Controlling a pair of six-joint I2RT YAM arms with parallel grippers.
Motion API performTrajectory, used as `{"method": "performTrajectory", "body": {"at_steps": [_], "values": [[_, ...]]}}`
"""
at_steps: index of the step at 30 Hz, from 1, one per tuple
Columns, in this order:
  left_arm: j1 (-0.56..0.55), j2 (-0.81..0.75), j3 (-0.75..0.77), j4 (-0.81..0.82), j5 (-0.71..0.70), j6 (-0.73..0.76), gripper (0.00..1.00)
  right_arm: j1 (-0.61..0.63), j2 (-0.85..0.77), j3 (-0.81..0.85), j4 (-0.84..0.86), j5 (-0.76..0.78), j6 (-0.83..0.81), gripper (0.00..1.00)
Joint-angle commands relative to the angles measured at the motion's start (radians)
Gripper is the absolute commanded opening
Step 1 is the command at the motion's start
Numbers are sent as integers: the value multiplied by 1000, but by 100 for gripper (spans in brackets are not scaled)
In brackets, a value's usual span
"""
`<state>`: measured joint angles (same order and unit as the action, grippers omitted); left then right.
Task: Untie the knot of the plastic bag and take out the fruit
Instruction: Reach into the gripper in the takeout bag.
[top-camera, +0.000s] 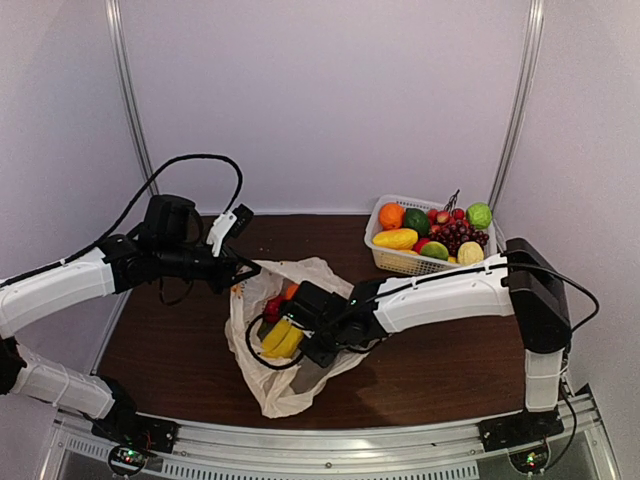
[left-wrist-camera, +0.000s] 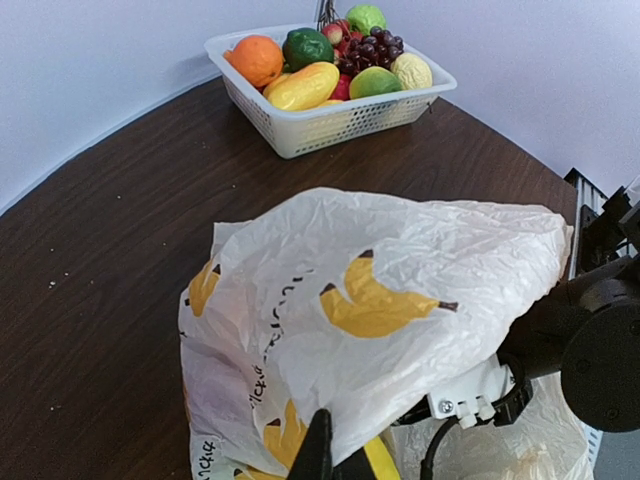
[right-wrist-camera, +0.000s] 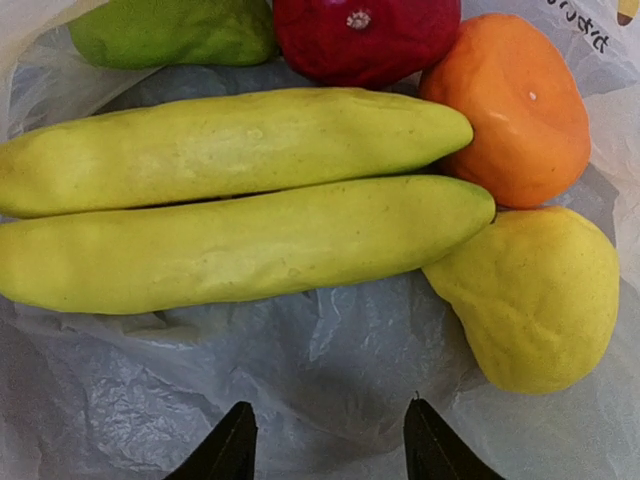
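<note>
1. At table mid-front: plastic bag lies open, left gripper clamped on its rim.
2. Step: fruit removal. Right gripper is inside, jaws apart, empty, above banana bunch.
3. Next: descend, grip bunch w/o plastic.

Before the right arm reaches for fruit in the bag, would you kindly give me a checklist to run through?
1. Mouth of the plastic bag open, fruit exposed: ok.
2. Is the left gripper shut on the bag's edge, lifting it: ok.
3. Is the right gripper open, with nothing between its fingers: ok.
4. Is the banana bunch directly ahead of the right gripper, uncovered: ok.
5. Room in the basket for more fruit: cannot tell; it looks nearly full.
</note>
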<state>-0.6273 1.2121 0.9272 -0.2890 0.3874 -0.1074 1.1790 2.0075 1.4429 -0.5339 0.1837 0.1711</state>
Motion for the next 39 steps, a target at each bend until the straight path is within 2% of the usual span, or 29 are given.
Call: {"method": "performTrajectory", "body": {"at_steps": [1,6,14,24,31,39], "values": [[4,6,15,12,20,-2,0,-22,9,59,25,75,63,54],[4,6,15,12,24,-2,0,-56,-2,64,45,164,85,59],[4,12,15,12,36,-6,0,-109,8,62,135,218,110,65],[4,31,19,12,60,-11,0,-188,72,91,315,145,110,71],[4,35,18,13,65,-12,0,-230,170,160,325,139,91,72],[3,47,21,12,79,-14,0,-262,290,260,349,71,63,80]]}}
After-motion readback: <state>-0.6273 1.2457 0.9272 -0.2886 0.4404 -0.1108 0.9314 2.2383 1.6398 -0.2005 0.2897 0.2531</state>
